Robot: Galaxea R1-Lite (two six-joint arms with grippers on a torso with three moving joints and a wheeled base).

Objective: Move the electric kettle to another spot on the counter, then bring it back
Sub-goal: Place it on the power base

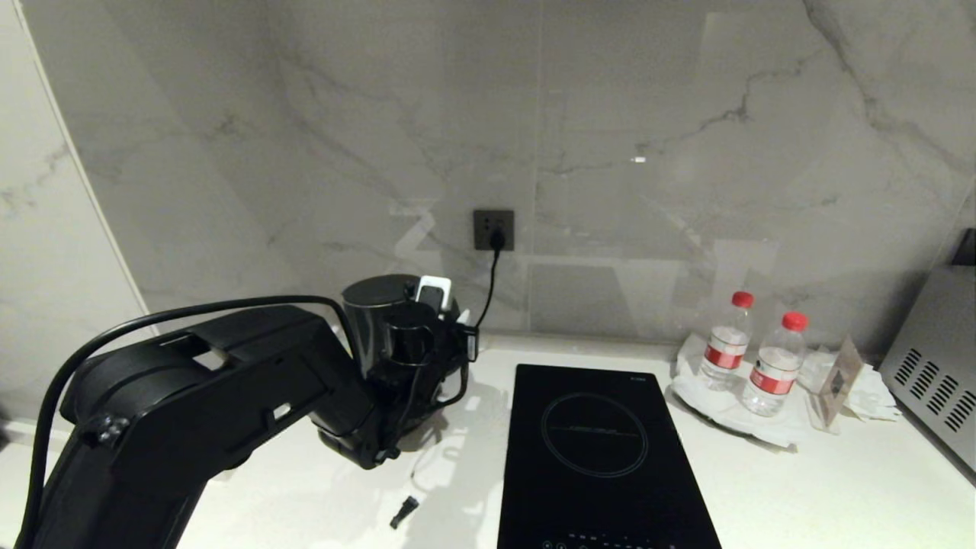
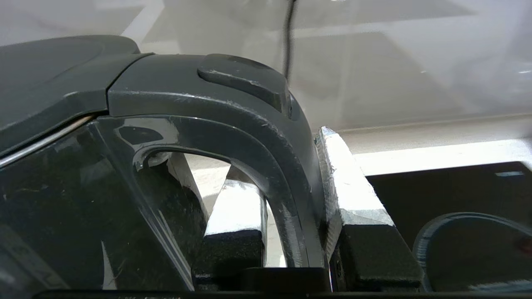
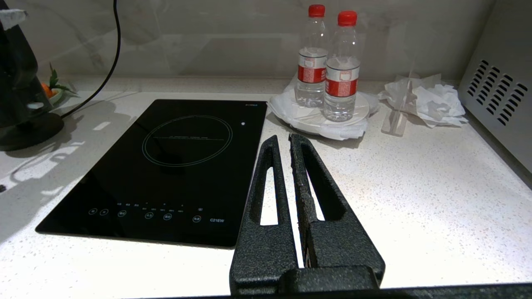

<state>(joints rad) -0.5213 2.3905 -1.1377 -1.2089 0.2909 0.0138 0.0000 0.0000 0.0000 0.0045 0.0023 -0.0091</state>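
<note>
A: Where is the tall glossy black tapered electric kettle right now?

B: At about nine o'clock from the black glass induction hob, toward the back of the white speckled stone table, held just above its flat round black base near the marble wall.

A: And the left claw?

B: It is clamped narrow on the kettle's dark loop handle, one taped finger inside the loop and one outside, high near the lid. The right claw hangs idle over the table at five o'clock of the hob, its fingers pressed together on nothing.

A: How will it handle?

B: I judge it stiff and hard, its glossy body too slippery to grip, so the handle is the right place. If it holds water it will be heavy and hang off-centre from the grip, likely tilting. Lifting straight up has cleared the base.
</note>
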